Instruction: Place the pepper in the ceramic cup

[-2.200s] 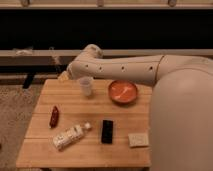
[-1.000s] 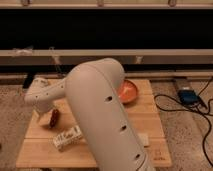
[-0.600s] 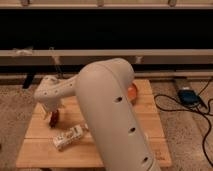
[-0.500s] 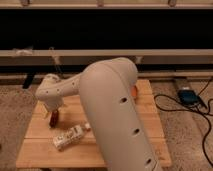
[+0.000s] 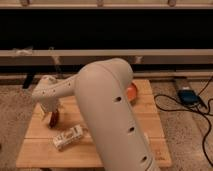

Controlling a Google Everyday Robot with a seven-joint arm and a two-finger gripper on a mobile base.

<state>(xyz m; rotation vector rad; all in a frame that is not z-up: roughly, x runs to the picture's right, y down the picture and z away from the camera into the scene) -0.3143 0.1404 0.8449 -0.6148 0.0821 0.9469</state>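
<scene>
Pepper [image 5: 54, 118] sits at the released end effector [image 5: 51, 119], well apart from orange bowl [image 5: 132, 93].

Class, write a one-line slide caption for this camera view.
The gripper poised at the pepper on the wooden table, white bottle nearby.
</scene>
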